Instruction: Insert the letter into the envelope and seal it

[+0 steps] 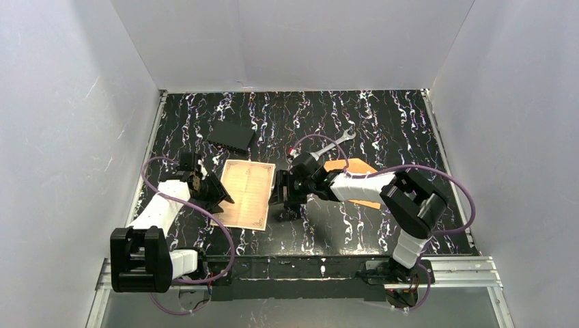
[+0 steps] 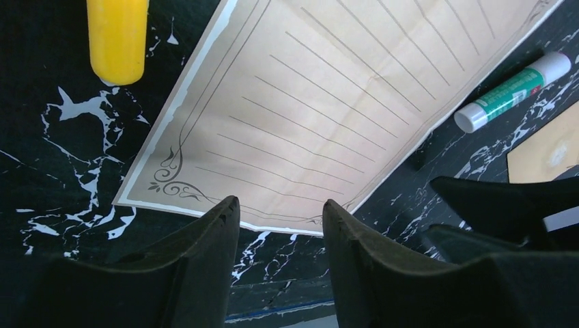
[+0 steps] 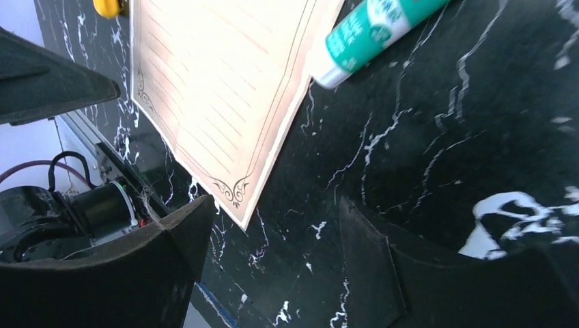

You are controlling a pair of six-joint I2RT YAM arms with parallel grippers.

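On the black marbled tabletop [image 1: 382, 123], the left pincer [image 2: 280, 203] sat at the left edge of the letter [image 1: 247, 195]. Its jaws were released, with a gap between them and nothing held, and their tips reached in past that edge. A yellow cylindrical object [image 2: 117, 37] lay just off the letter's border on the same side. A flat black rectangular object [image 1: 231, 135] rested beyond the letter's far edge, apart from it.

The letter itself lay flat left of the middle of the tabletop, lined face up, with its ornate border showing.

A glue stick [image 2: 512, 92] with a green label lay on its side at the letter's right edge; whether it touched the paper could not be told. The right pincer [image 3: 276, 205] stood just right of the letter's near corner. Its jaws were spread over bare tabletop and grasped nothing.

Further right, the orange-brown envelope [image 1: 355, 166] lay flat, partly hidden under the right arm. A wrench [image 1: 336, 143] lay just past the envelope.
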